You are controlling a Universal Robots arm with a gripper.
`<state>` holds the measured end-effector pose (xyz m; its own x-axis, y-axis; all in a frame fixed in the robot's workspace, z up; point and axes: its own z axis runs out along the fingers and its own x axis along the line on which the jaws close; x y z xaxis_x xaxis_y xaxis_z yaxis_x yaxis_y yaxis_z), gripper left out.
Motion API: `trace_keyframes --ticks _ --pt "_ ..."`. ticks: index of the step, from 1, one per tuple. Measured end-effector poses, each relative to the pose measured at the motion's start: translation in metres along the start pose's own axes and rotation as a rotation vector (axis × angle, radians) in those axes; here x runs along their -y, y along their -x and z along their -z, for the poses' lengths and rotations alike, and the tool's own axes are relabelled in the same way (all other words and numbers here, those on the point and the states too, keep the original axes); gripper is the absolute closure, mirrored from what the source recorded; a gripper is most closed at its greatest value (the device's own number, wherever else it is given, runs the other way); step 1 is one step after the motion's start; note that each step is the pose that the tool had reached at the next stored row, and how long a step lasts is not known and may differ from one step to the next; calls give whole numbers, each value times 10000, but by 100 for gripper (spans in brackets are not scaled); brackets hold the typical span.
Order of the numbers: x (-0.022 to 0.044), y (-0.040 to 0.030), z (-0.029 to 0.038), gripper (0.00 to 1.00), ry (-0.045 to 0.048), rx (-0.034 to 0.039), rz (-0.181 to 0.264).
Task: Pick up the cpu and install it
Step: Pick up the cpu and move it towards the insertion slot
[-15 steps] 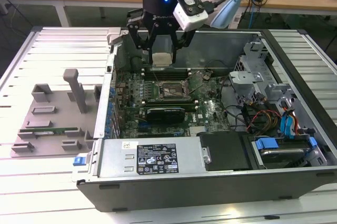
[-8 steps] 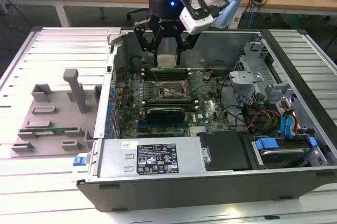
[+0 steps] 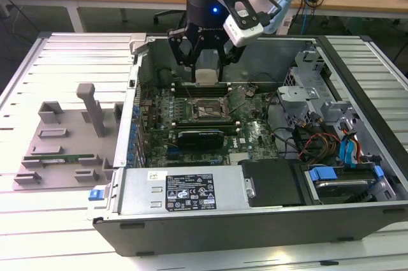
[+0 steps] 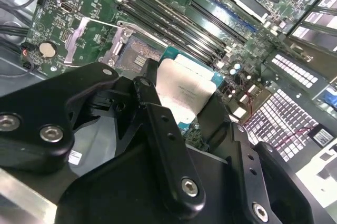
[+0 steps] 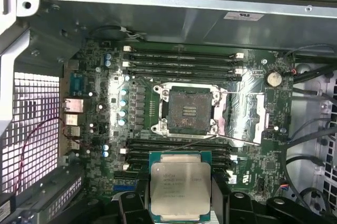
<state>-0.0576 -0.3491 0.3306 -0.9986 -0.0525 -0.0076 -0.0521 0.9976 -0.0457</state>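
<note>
The cpu (image 3: pixel 207 77) is a flat square chip with a silver-grey top on a green edge. My gripper (image 3: pixel 206 73) is shut on it, black fingers (image 3: pixel 183 54) pinching its two sides. It hangs inside the open computer case, a little above the motherboard. The uncovered socket (image 3: pixel 203 110) lies just below and ahead of it in the exterior view. In both wrist views the cpu (image 5: pixel 180 187) (image 4: pixel 184 89) sits between the fingers, apart from the socket (image 5: pixel 188 110) (image 4: pixel 138 54), whose metal frame and lever stand open.
Memory slots (image 5: pixel 181 60) run on both sides of the socket. A black card (image 3: pixel 201 136) lies near the socket's front. Cables and a drive cage (image 3: pixel 319 131) fill the case's right. A grey fixture tray (image 3: pixel 64 137) with a green memory stick (image 3: pixel 54 154) sits at the left.
</note>
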Motion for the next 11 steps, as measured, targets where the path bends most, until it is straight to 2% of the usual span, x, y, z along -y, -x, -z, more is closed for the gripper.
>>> trace_keyframes --ticks 11 --pt "-8 73 -84 45 0 -2 0"
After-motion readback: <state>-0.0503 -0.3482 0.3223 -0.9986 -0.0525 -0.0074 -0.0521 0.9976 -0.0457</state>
